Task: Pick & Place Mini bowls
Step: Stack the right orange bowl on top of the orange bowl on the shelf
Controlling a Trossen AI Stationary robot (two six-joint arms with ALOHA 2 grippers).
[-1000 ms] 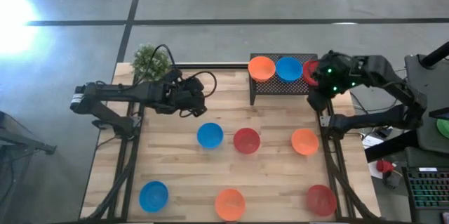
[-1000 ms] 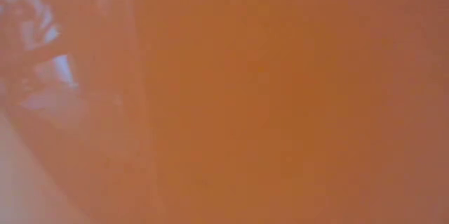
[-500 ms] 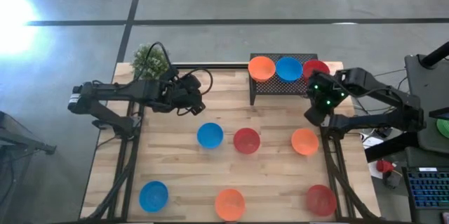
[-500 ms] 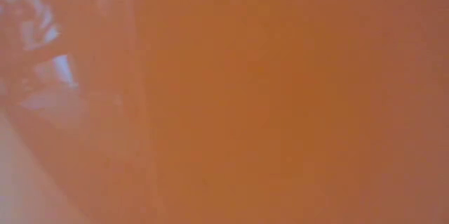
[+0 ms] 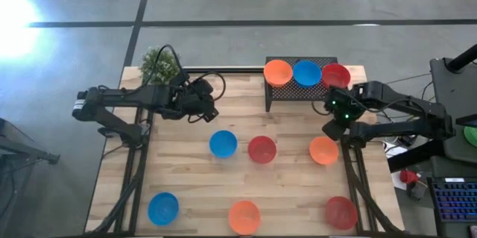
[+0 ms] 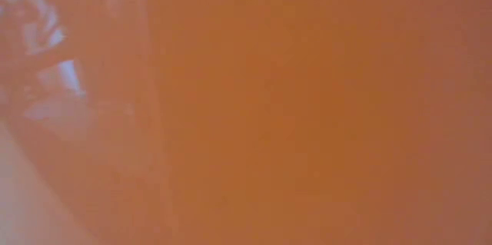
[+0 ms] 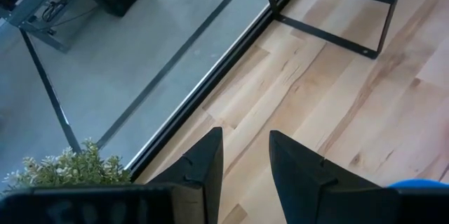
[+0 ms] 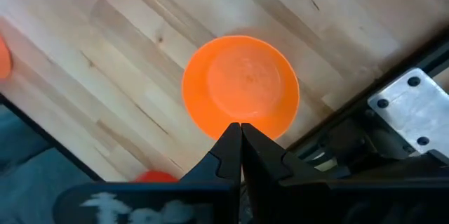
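Three mini bowls, orange [image 5: 278, 71], blue [image 5: 306, 72] and red [image 5: 335, 74], sit on top of the black rack [image 5: 292, 98] at the far right. Six more rest on the table: blue [image 5: 223, 143], red [image 5: 261, 149], orange [image 5: 323, 150], blue [image 5: 163, 208], orange [image 5: 244, 216] and red [image 5: 340, 213]. My right gripper [image 8: 240, 130] is shut and empty, pointing down above the rim of the right-hand orange bowl [image 8: 240, 87]. My left gripper [image 7: 245, 147] hangs open and empty over the far left of the table, near the plant.
A small green plant [image 5: 159, 63] stands at the table's far left corner. The rack's legs [image 7: 382, 31] stand ahead of my left gripper. An orange blur, something standing right in front of the camera, fills the low view. Black frame rails run along both side edges.
My right gripper, still shut, has drawn away from the rack toward the near edge and gone down toward the right-hand orange bowl, tipping more steeply down. The red bowl on the rack, covered by the arm before, now shows.
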